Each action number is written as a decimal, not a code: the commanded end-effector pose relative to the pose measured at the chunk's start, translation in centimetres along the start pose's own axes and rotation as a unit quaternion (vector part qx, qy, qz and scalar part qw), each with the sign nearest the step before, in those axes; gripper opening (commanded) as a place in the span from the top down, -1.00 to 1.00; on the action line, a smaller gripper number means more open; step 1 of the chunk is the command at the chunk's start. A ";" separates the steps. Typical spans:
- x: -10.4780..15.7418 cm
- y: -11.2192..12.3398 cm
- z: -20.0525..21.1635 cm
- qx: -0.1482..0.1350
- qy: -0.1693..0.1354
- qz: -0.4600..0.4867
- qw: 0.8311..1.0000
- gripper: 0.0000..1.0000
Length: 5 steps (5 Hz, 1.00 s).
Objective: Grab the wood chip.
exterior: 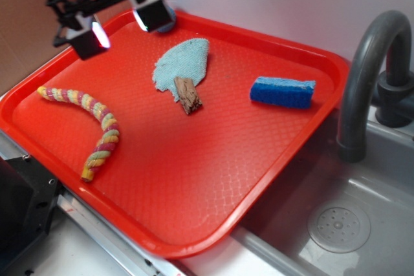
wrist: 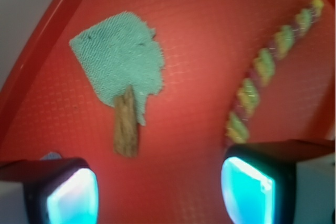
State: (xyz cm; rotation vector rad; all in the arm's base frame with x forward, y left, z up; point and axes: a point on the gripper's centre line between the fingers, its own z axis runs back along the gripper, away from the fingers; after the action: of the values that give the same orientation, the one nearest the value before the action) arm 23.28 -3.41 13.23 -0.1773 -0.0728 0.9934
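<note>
Red tray (exterior: 194,224) | wood chip (exterior: 188,95) mid-tray, overlapping cloth (exterior: 184,61) | hand (exterior: 123,25) spread, apart.

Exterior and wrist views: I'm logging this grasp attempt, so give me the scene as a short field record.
target: small rough brown wood chip, one end overlapping the light-blue cloth scrap
tool: tool open, raised over the tray's far left corner, holding nothing
surface: red plastic tray
other items: blue rectangular sponge; twisted multicolour rope
beside tray: grey sink with faucet
</note>
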 end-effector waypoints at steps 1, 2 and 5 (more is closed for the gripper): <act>1.1 -2.3 -2.6 0.013 -0.008 -0.001 1.000 -1.00; 0.9 -2.5 -4.9 0.033 0.001 -0.012 0.999 -1.00; 0.9 -3.9 -8.4 0.039 0.001 -0.022 0.999 -1.00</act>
State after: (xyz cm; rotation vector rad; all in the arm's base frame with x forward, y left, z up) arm 27.52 -5.49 4.42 -0.0697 0.0120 0.9468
